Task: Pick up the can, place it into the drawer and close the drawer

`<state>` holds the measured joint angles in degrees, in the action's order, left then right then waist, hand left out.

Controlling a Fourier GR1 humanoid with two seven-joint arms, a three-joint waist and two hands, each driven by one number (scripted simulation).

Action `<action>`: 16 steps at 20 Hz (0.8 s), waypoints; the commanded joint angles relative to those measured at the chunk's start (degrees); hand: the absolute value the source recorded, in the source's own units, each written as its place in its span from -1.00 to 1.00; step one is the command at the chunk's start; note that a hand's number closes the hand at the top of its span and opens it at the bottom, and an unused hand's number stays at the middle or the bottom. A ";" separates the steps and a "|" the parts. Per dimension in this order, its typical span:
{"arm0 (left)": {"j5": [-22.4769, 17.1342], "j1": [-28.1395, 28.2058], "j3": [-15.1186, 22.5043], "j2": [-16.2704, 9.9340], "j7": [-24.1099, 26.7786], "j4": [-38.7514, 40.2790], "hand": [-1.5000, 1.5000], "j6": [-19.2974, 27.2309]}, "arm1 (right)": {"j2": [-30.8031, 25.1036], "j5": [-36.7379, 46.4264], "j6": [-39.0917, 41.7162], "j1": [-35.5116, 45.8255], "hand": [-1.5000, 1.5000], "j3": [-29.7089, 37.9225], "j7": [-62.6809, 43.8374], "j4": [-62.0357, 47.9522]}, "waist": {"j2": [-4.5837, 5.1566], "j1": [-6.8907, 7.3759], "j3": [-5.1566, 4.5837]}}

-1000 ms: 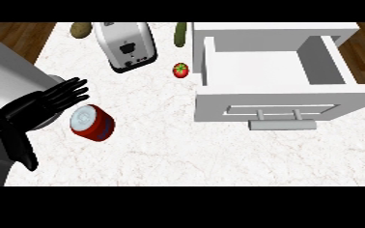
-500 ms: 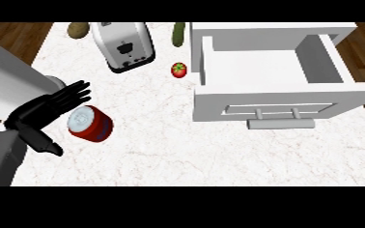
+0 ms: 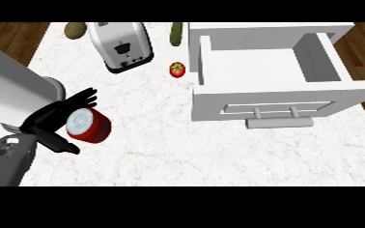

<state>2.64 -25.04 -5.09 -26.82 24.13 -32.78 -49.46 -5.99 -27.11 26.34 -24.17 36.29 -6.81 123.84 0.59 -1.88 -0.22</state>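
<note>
The left hand (image 3: pixel 51 121) has its fingers apart beside the can (image 3: pixel 88 124), so a bump could tip it over.

A white marbled counter (image 3: pixel 214 149) sits over dark wooden floor (image 3: pixel 21 34).

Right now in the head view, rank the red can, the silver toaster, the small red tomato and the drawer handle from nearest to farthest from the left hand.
1. Red can, beside the left hand.
2. Silver toaster, counter's back.
3. Small red tomato, beside the drawer.
4. Drawer handle, far right.
</note>
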 commanded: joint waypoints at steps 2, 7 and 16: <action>3.46 0.41 2.50 2.02 11.17 4.92 -1.00 -2.94 | 0.58 0.29 -0.23 0.17 -1.00 -0.39 -1.23 1.85 | 0.00 0.11 -0.03; 3.27 -2.29 3.19 1.04 11.06 8.86 -1.00 -4.26 | 0.48 -3.92 -0.06 -1.54 -1.00 0.59 -3.56 4.35 | 0.09 -0.85 -0.11; 1.47 -2.63 4.05 3.37 11.02 11.42 -1.00 -6.05 | 0.59 -3.18 -0.29 -0.90 -1.00 1.00 -4.04 3.78 | -0.01 0.16 -0.03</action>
<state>4.41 -28.60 -1.97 -25.22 29.21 -23.39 -45.66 -5.63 -29.94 27.34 -25.40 37.72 -8.96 125.89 0.42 -2.14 0.02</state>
